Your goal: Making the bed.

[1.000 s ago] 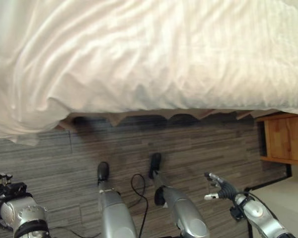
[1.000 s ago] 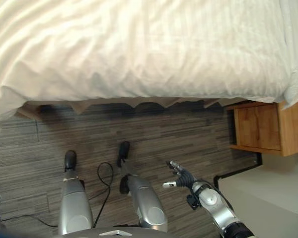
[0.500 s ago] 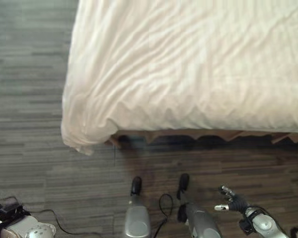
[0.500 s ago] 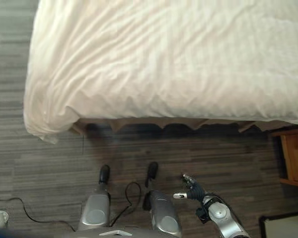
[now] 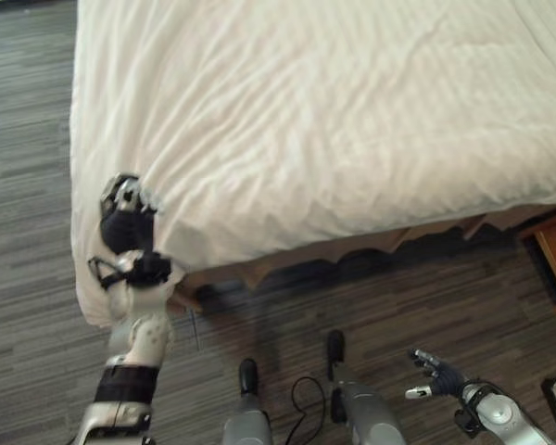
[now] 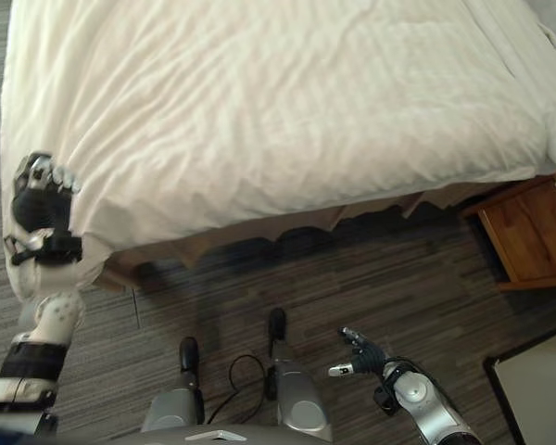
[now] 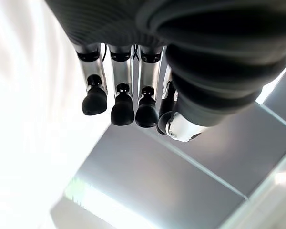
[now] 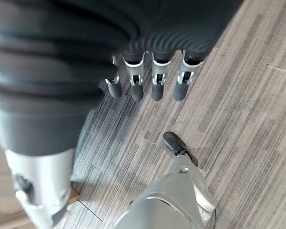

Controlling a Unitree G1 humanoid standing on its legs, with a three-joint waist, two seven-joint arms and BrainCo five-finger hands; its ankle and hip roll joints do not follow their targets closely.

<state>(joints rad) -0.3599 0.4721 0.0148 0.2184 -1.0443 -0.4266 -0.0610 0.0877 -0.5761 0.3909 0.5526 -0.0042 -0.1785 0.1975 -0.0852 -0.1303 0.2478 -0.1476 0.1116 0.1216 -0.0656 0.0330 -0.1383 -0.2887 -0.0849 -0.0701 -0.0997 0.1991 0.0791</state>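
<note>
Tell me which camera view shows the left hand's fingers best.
The left wrist view: it looks along the left hand from close, showing its fingers straight, holding nothing, with the white duvet beyond. The eye views show the hand small, raised at the duvet's corner, fingers partly hidden by its dark cover.

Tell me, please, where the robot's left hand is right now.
In the left eye view, the left hand is raised at the bed's near left corner, over the white sheet where it drapes toward the floor. Its fingers look relaxed, holding nothing.
</note>
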